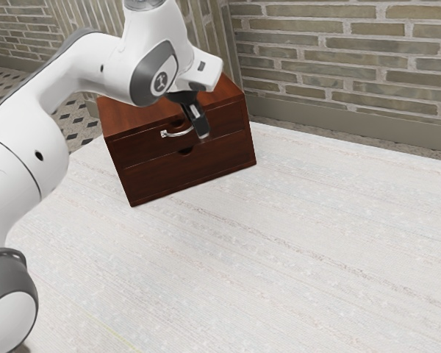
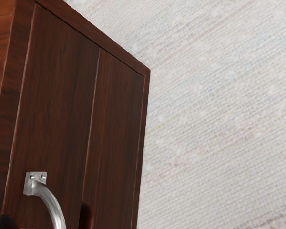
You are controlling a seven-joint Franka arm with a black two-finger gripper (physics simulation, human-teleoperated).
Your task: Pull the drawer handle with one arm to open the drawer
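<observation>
A white robot arm (image 1: 29, 147) reaches in from the exterior view's left across a pale, woven-looking table (image 1: 316, 243). It reaches toward a small dark-red wooden cabinet (image 1: 231, 95) standing at the table's far left side, set at an angle to the table's edge. The cabinet has two drawers, one above the other, with a thin seam between them. The upper drawer (image 1: 140, 143) carries a slim, curved silver handle (image 1: 175, 134), bowed out from the wood. Its front looks flush with that of the lower drawer (image 1: 198, 165), so it appears closed. A small dark notch shows in each drawer front near the middle.

The black gripper (image 1: 200, 125) hangs down over the upper drawer front at the handle's right end, touching or just beside it. Whether the jaws are spread or pinching the handle cannot be told from here.

From the hand's own camera, the polished wood grain runs along the drawer fronts. The handle's square metal mounting plate (image 2: 35, 179) sits against the upper drawer, with the silver bar curving away from it toward the hand.

To the right the table runs on to a grey-brown brick wall (image 1: 353, 51) at the far side of the room.
</observation>
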